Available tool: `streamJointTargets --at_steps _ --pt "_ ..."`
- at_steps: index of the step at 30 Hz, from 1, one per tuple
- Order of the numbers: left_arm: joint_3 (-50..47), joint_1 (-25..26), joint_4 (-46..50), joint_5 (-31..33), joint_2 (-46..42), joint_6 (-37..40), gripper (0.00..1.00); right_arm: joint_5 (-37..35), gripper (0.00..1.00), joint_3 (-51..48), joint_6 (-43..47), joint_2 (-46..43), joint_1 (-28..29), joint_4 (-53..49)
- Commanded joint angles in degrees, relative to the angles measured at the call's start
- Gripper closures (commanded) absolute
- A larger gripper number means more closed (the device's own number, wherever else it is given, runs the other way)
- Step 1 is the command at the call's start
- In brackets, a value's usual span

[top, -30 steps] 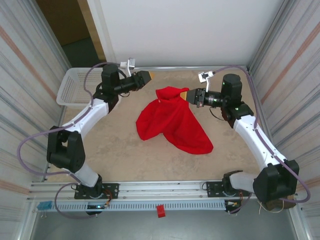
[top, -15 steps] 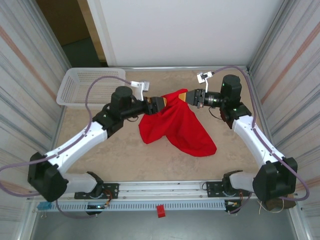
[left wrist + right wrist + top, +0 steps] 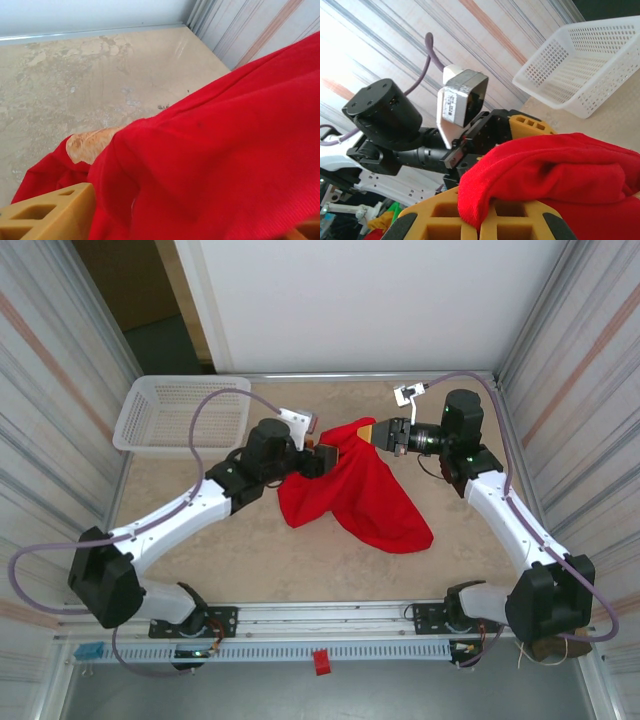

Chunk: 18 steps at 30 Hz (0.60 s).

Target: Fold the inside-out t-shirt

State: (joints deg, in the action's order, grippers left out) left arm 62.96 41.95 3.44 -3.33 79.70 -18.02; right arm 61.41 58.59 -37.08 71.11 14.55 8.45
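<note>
The bright red t-shirt (image 3: 355,485) hangs by its top edge from my right gripper (image 3: 371,432), which is shut on a fold of it (image 3: 520,165). The rest drapes down onto the beige table (image 3: 220,540). In the right wrist view the two yellow fingers (image 3: 440,220) meet with red cloth pinched between them. My left gripper (image 3: 327,456) is pushed into the shirt's upper left edge. Its jaws stand wide apart, with one yellow finger (image 3: 47,215) at the lower left and red cloth (image 3: 220,150) bulging between them.
A white mesh basket (image 3: 140,430) sits at the table's back left corner, also seen in the right wrist view as the basket (image 3: 580,65) behind the left arm. Metal walls close in both sides. Bare tabletop lies in front of the shirt.
My left arm has swung from the back left near the basket over to the shirt, and its open jaws now straddle the cloth's edge. The right gripper has held still with the shirt.
</note>
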Motion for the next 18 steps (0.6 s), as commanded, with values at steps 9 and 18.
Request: streamJointTargets --at_steps 9,18 --pt "9.66 -5.95 -6.54 -27.71 11.88 -0.55 0.82 3.48 1.00 -1.83 -3.19 -1.09 -3.41 6.14" --pt "-1.92 -15.16 -45.27 -52.74 7.35 -28.81 1.00 -4.79 0.66 -1.30 -2.40 6.22 -8.39 1.09"
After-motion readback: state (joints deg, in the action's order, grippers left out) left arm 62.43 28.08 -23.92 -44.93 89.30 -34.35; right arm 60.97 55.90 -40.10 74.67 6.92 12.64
